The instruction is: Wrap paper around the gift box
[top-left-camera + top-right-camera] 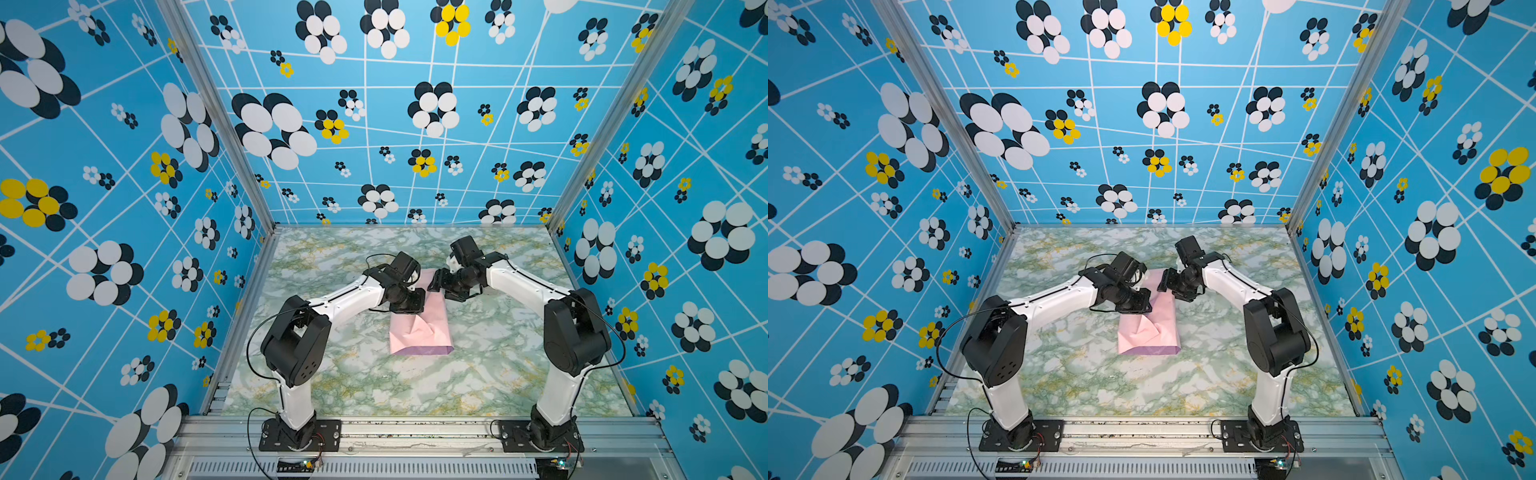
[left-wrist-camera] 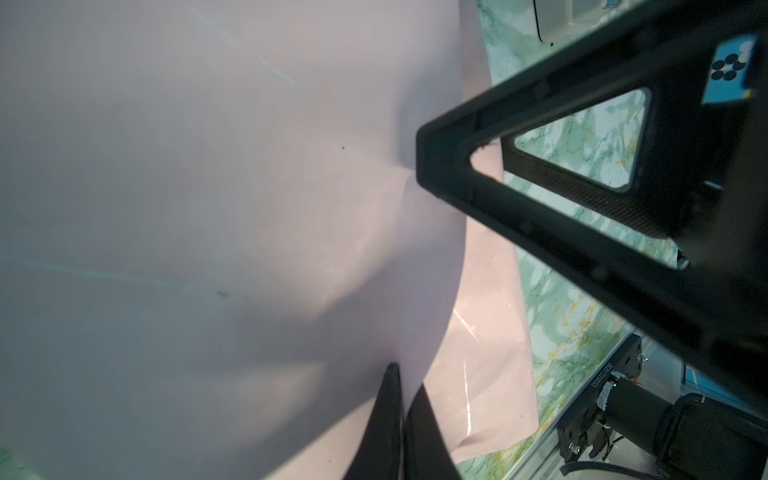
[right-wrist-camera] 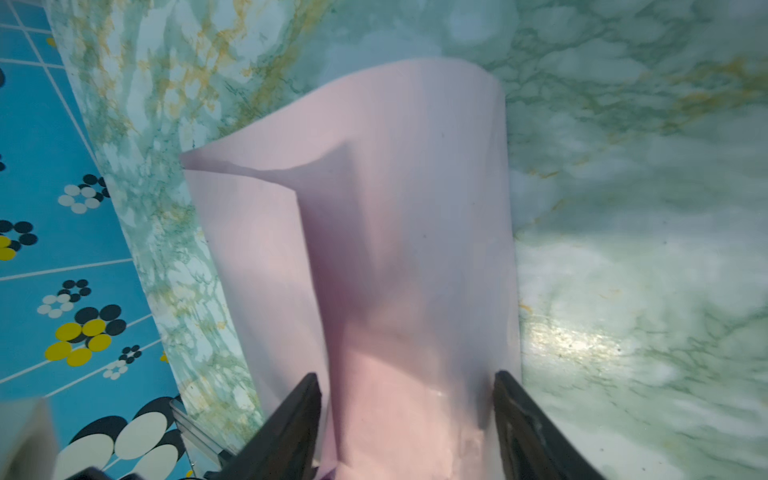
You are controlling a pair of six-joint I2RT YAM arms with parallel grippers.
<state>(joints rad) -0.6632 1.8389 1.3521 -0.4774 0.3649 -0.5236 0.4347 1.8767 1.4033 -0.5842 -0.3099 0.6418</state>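
The paper [image 1: 419, 332] [image 1: 1148, 332] lies folded into a long bundle in the middle of the table, pale pink face out, with a lilac strip along its near edge. The gift box is hidden under it. My left gripper [image 1: 417, 308] [image 1: 1143, 305] is over the bundle's far left part. In the left wrist view, the left gripper [image 2: 402, 376] is shut on an edge of the paper [image 2: 208, 166]. My right gripper [image 1: 435, 281] [image 1: 1163, 284] is at the bundle's far end. Seen from its wrist, the right gripper [image 3: 407, 386] is open, its jaws either side of the raised paper [image 3: 395, 208].
Nothing sits on the marbled table [image 1: 415, 386] just beyond the paper. Patterned blue walls [image 1: 124, 249] close in the left, right and back sides. An aluminium rail [image 1: 415, 432] runs along the front by the arm bases.
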